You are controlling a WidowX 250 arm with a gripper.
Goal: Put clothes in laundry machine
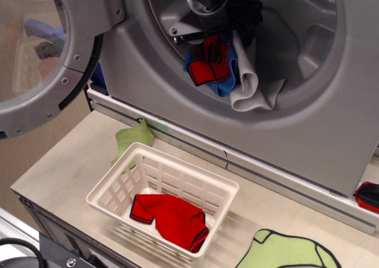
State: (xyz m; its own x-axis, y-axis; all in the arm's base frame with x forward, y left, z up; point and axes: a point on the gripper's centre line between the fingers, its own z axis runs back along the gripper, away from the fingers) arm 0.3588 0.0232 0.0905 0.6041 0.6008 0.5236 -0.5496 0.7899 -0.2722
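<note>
The laundry machine (148,78) fills the upper half, its round window door (41,61) swung open to the left. In the drum mouth lies a bundle of clothes: a red piece with dark trim (208,64), a blue piece (227,78) and a pale grey-white piece (251,87) that drapes over the drum's lower lip. My gripper (207,16) is inside the drum, just above the bundle. Its fingers are hidden among dark parts, so I cannot tell whether it holds the cloth. Another red piece with dark trim (172,218) lies in the white lattice basket (109,185).
The basket stands on the pale wooden table (65,173) below the machine. A green cloth (133,139) lies behind the basket, and a green cloth with dark trim (290,251) at the bottom right. A red and black object (368,196) sits at the right edge.
</note>
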